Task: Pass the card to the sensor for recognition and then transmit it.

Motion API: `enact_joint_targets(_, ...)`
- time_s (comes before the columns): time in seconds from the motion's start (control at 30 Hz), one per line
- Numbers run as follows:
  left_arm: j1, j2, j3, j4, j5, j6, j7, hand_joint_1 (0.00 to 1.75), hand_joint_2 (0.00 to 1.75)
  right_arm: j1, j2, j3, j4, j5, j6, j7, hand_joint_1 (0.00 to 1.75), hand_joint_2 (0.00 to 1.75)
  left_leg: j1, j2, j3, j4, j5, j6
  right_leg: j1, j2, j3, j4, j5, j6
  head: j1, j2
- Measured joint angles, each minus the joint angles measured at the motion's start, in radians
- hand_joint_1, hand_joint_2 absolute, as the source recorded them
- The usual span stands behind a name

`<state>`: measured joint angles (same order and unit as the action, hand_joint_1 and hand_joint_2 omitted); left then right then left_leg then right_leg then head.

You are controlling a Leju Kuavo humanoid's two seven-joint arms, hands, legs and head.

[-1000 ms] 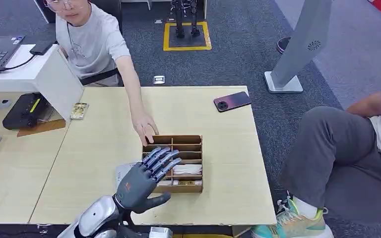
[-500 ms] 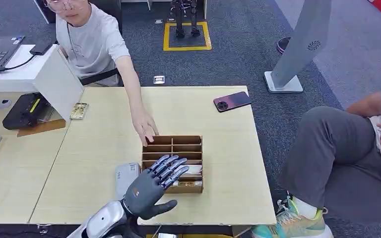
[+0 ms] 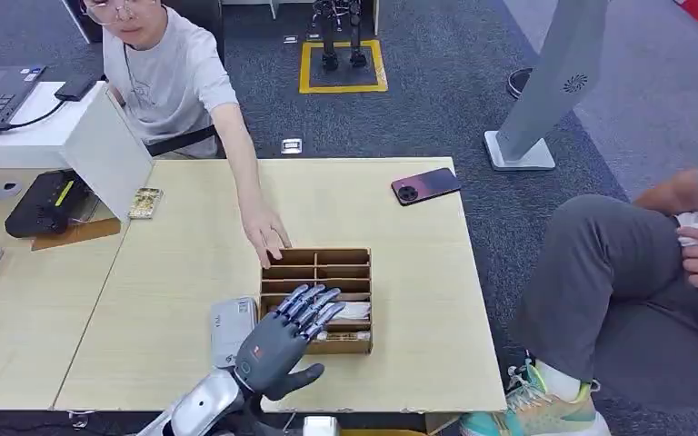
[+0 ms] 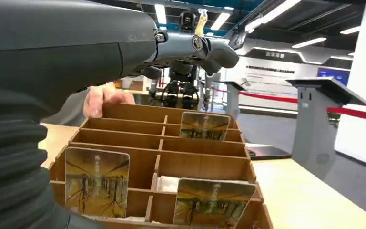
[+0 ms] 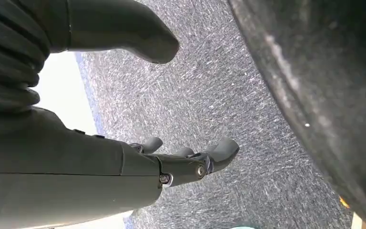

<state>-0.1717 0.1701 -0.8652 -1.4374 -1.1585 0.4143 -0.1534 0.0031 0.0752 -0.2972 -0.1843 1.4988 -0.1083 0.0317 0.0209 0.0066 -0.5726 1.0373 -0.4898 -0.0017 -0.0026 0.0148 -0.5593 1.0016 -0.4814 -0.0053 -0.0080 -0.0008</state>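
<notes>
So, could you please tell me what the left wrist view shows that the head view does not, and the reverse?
Left wrist view: the printed faces of three cards standing upright in the box. Head view: the grey device beside the box, a seated person. Both: the phone on the table, the wooden divider box, a person's hand on its far edge, the robot's open left hand over it.

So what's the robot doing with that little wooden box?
The robot's left hand hovers open over the near end of the wooden box on the table, holding nothing yet. Picture cards stand upright in the box's slots. A person's hand rests on the far corner of the box. The robot's right hand hangs open above the carpet.
</notes>
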Motion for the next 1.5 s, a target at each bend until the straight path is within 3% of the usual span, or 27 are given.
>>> enact_joint_targets(0.8,0.000,-0.032,0.000,0.070,-0.026,0.024,0.030,0.00,1.75,0.000,0.000,0.000,-0.001,0.001,0.000,0.001,0.00,1.75,0.000,0.000,0.000,0.000,0.000,0.000,0.000,0.000,0.000,0.000,0.000,0.000,0.000,0.000)
enact_joint_targets(1.5,0.000,-0.089,0.000,0.130,0.010,0.025,0.004,0.00,1.75,0.000,0.000,0.000,-0.003,0.006,-0.001,0.007,0.00,1.75,0.000,0.000,0.000,0.000,0.000,0.000,0.000,0.000,0.001,0.000,0.000,0.000,0.000,0.000)
